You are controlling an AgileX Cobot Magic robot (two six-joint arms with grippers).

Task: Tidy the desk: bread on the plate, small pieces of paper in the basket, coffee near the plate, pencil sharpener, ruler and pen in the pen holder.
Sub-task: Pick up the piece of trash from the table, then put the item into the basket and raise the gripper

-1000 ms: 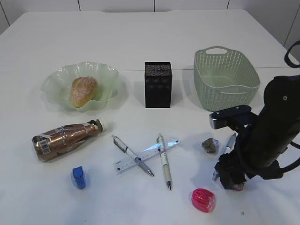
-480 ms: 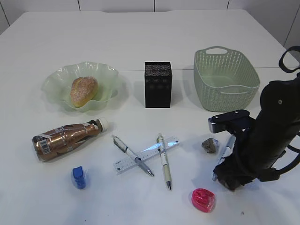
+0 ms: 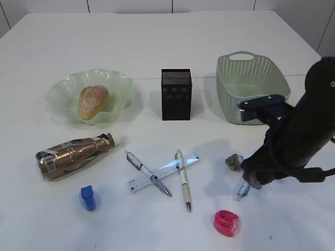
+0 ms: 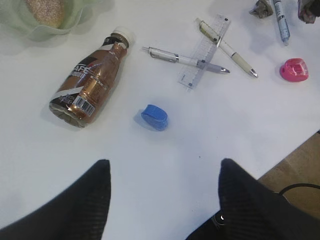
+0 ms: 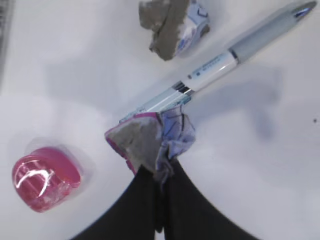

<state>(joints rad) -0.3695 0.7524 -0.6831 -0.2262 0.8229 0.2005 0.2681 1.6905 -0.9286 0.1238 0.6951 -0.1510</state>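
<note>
My right gripper (image 3: 255,181) (image 5: 160,172) is shut on a crumpled piece of paper (image 5: 150,140) and holds it above a pen (image 5: 220,62) on the table. A second crumpled paper (image 3: 234,162) lies beside that pen. The green basket (image 3: 230,99) stands behind. Bread (image 3: 93,101) sits on the green plate (image 3: 63,91). The coffee bottle (image 3: 73,155) lies on its side. Two pens (image 3: 147,173) cross a ruler (image 3: 140,183). A blue sharpener (image 3: 88,197) and a pink sharpener (image 3: 226,223) lie in front. My left gripper (image 4: 162,170) is open and empty above the table's front edge.
The black pen holder (image 3: 176,94) stands upright between the plate and the basket. The table's front edge shows at the lower right of the left wrist view (image 4: 295,165).
My right gripper has risen from the table with the paper in it. The pen under it now shows less.
</note>
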